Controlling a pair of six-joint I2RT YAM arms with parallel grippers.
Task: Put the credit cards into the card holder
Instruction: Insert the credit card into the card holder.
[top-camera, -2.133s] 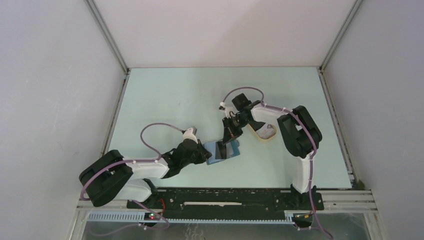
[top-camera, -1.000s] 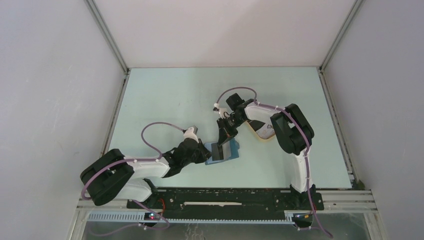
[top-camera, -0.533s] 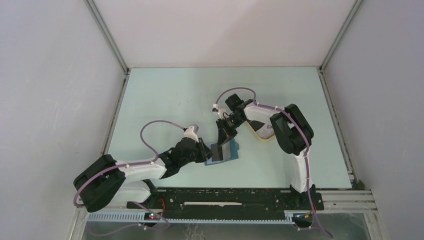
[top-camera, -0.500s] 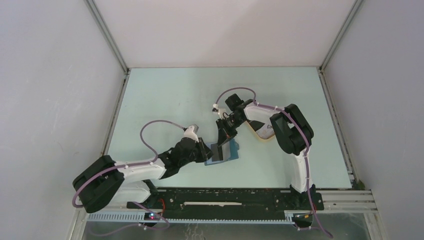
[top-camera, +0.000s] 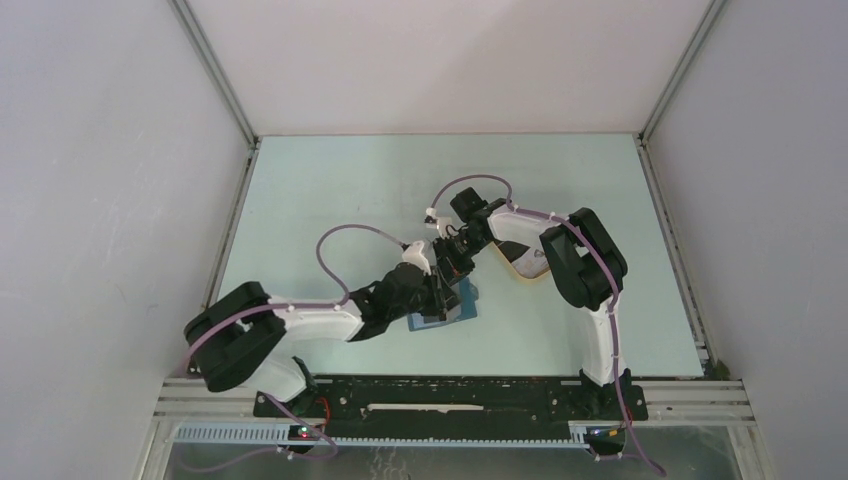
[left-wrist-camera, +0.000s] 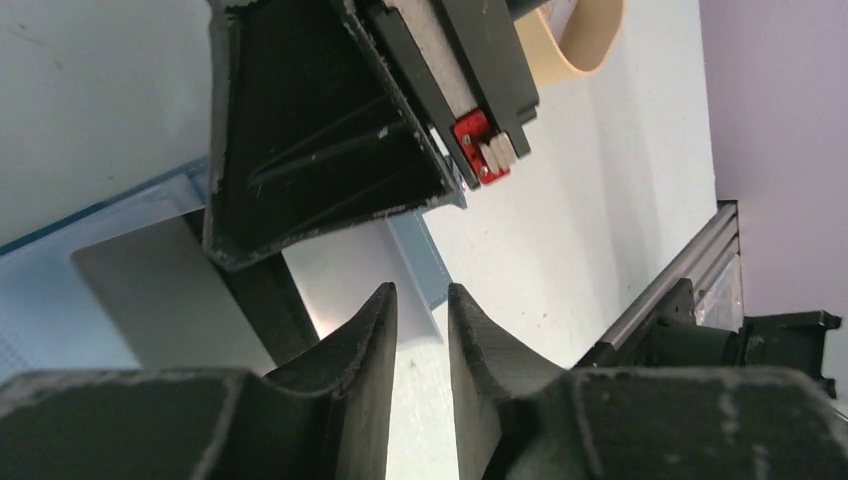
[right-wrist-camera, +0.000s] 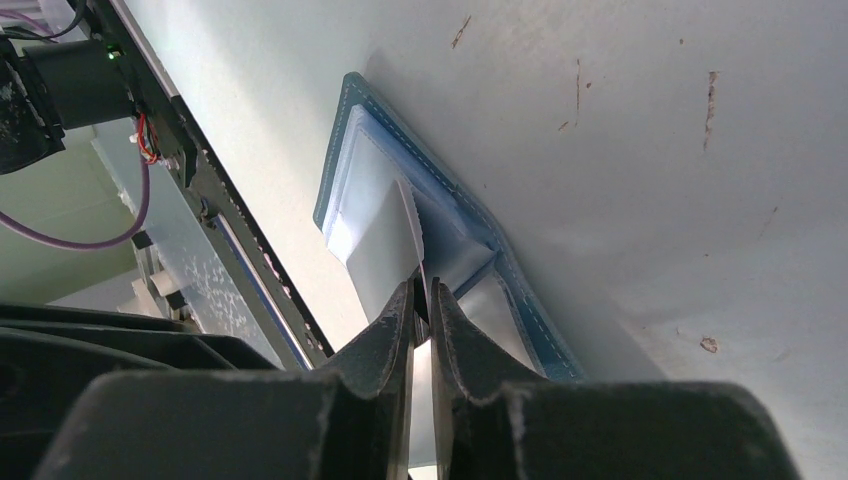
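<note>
The teal-blue card holder (top-camera: 462, 303) lies open on the table, with lighter blue pockets (right-wrist-camera: 470, 225) inside. My right gripper (right-wrist-camera: 421, 290) is shut on the edge of a whitish-grey credit card (right-wrist-camera: 383, 250) that stands tilted with its far end in the holder. From above, that right gripper (top-camera: 452, 268) is over the holder's far side. My left gripper (top-camera: 437, 292) reaches over the holder, close under the right one. Its jaws (left-wrist-camera: 422, 300) stand slightly open with nothing between them. The card (left-wrist-camera: 150, 290) and pale blue holder (left-wrist-camera: 90, 235) show at left in the left wrist view.
A beige oval tray (top-camera: 530, 263) sits just right of the holder, under the right arm; its rim (left-wrist-camera: 590, 40) shows in the left wrist view. The metal rail (top-camera: 450, 390) runs along the near table edge.
The left arm has swung right from the holder's left edge to over the holder, and its jaws have parted a little. The right gripper has stayed put on the card.
</note>
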